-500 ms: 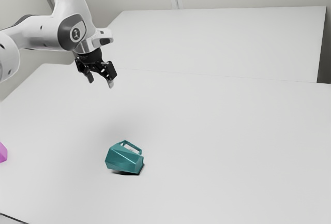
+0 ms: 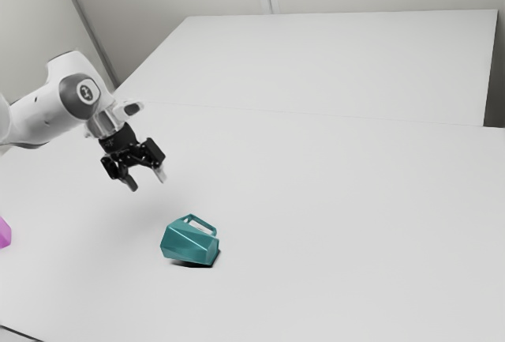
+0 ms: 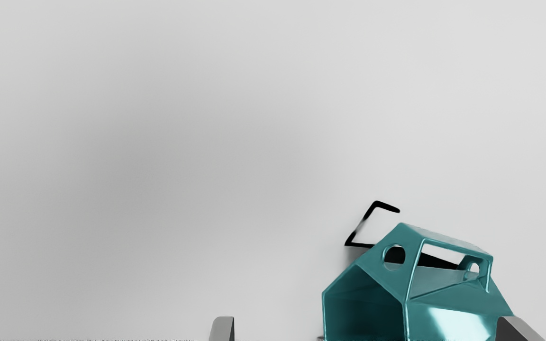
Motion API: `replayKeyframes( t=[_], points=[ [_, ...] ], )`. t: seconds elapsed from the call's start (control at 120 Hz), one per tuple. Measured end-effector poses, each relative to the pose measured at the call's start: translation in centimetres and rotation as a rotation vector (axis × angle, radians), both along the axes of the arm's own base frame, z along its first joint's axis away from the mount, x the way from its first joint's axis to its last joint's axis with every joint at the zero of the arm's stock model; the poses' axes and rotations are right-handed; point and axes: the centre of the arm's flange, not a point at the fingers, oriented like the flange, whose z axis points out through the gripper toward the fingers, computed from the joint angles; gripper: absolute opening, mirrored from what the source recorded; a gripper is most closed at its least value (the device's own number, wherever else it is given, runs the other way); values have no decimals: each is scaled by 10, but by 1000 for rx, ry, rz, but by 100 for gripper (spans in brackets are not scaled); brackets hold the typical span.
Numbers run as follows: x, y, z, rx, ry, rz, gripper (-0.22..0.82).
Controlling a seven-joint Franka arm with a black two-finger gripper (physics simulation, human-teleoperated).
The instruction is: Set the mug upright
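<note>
The glossy teal faceted mug (image 2: 189,244) lies on its side, away from the far edge of the white bench (image 2: 355,216). Approaching seems the present step; the spread hand (image 2: 147,182) should next descend around it.

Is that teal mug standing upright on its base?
No, the mug lies on its side on the white table, its handle uppermost.

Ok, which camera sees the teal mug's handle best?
The wrist view: the handle looks biggest there, and you can see its round holes. The exterior view shows it small, on top of the teal mug, which lies on its side.
</note>
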Motion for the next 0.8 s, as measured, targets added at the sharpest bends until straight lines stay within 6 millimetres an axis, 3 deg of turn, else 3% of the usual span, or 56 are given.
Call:
replayKeyframes(
  t=[0.142,0.25,0.542,0.8],
  points=[
    [-14,-18,-24,-98,56,2,60],
    [-26,-19,-40,-144,92,14,60],
    [-39,-25,-60,-200,133,10,60],
    [-46,-17,-65,-273,138,56,60]
  ],
)
